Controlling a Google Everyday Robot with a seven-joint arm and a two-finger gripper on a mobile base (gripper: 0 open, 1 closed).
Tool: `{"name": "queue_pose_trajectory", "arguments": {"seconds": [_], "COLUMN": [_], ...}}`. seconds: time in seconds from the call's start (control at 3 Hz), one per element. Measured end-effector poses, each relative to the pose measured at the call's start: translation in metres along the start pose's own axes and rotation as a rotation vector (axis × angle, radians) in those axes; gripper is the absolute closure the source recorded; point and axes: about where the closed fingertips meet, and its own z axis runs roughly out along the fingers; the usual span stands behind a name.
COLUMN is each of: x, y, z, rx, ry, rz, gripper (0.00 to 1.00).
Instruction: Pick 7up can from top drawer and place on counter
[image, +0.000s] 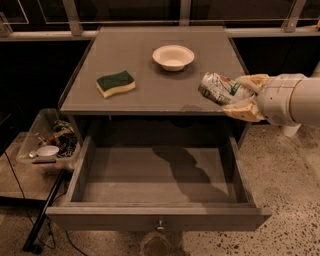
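My gripper (239, 95) is shut on the 7up can (216, 88), a silvery can with green and white markings. It holds the can on its side in the air, over the front right part of the counter (150, 92). The arm comes in from the right. The top drawer (155, 175) is pulled open below the counter and its inside shows nothing in it. Its front panel has a small metal knob (160, 224).
A white bowl (173, 56) sits at the back middle of the counter. A green and yellow sponge (115, 83) lies at the left. A clear bin of clutter (47, 142) stands on the floor to the left.
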Motion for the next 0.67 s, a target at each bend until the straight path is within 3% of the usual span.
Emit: {"name": "queue_pose_trajectory", "arguments": {"seconds": [0.67], "x": [-0.0042], "y": [-0.0028], "z": [-0.0002], "rx": [0.016], "ry": [-0.005], "rz": [-0.006], "gripper": [1.00]}}
